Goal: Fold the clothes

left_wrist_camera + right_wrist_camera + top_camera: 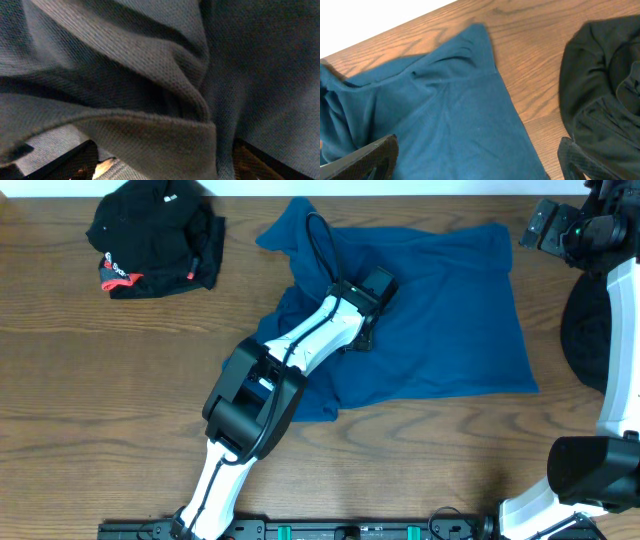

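Observation:
A large teal shirt (440,320) lies spread on the wooden table, bunched at its left side. My left gripper (375,285) is down on that bunched part. In the left wrist view the teal cloth (150,65) fills the frame, and a thick fold sits between the wide-apart fingers (75,160); the left gripper (165,167) is open. My right gripper (548,225) hovers at the far right, open and empty. In its wrist view the right gripper (475,162) is above the shirt's corner (450,110), with a plain dark garment (605,85) beside it.
A black garment with red-and-white trim (155,235) lies crumpled at the far left. The dark garment (578,320) sits at the right edge, partly behind the right arm. Bare wood table (120,380) shows at the front and left.

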Action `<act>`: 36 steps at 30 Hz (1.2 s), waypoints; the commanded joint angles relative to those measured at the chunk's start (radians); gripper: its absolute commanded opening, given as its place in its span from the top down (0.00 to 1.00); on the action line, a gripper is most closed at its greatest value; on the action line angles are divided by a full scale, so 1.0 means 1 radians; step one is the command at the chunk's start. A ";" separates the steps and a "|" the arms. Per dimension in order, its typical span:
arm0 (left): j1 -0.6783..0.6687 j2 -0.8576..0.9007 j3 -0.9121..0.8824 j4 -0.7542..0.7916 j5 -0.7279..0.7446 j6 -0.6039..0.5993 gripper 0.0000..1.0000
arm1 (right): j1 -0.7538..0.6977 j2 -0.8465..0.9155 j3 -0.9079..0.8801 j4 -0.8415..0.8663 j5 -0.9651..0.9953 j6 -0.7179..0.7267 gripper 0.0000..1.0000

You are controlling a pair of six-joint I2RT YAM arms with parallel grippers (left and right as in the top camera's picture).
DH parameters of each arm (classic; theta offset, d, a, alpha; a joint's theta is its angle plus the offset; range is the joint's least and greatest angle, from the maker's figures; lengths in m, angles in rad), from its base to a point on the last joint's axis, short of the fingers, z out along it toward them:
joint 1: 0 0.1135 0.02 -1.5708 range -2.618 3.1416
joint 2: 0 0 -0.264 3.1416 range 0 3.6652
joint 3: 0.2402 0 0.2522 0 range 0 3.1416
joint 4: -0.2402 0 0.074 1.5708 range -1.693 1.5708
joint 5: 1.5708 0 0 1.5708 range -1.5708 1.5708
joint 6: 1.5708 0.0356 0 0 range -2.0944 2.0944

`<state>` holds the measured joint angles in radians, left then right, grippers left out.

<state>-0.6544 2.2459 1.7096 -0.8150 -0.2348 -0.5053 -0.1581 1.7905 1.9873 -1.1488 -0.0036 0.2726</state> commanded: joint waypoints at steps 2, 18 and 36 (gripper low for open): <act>0.004 -0.058 -0.002 -0.002 0.026 -0.013 0.14 | -0.007 -0.023 0.000 -0.003 0.014 -0.020 0.01; 0.011 -0.062 -0.002 0.036 0.033 -0.033 0.14 | -0.007 -0.023 0.000 -0.006 0.014 -0.020 0.01; 0.067 -0.061 -0.002 0.032 0.034 -0.046 0.20 | -0.005 -0.023 0.000 -0.011 0.014 -0.020 0.01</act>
<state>-0.5903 2.2158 1.7096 -0.7803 -0.2077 -0.5449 -0.1577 1.7905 1.9873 -1.1561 -0.0010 0.2726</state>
